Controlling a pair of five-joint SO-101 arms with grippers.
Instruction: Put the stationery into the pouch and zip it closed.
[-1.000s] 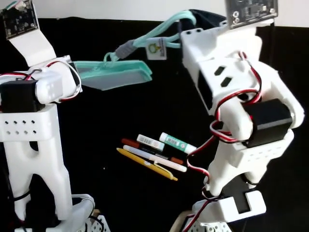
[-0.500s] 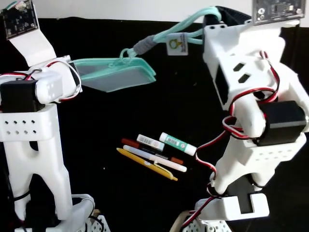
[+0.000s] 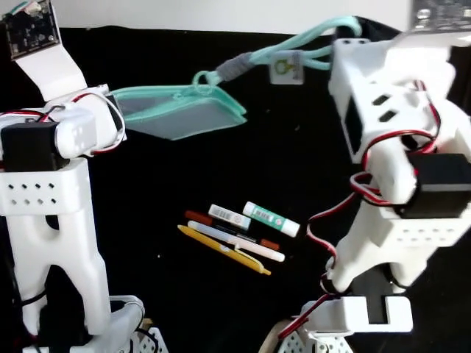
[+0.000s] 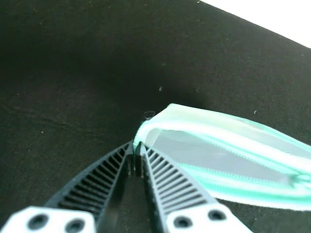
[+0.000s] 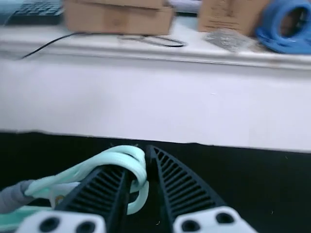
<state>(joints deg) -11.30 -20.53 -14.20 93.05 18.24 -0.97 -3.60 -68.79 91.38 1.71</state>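
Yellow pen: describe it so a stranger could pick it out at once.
On the black table, stationery lies in a small cluster between the two arms. The yellow pen is the piece nearest the arms' bases, beside a white pen; it alone is yellow.

See-through mesh pouch (image 3: 180, 114); matt black table cloth (image 3: 294, 147).

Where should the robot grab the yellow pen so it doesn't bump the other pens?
Probably mid-barrel, from straight above, pinching across its thin width. The yellow pen lies flat on the cluster's outer edge, so one side is free; the white pen crowds the other.
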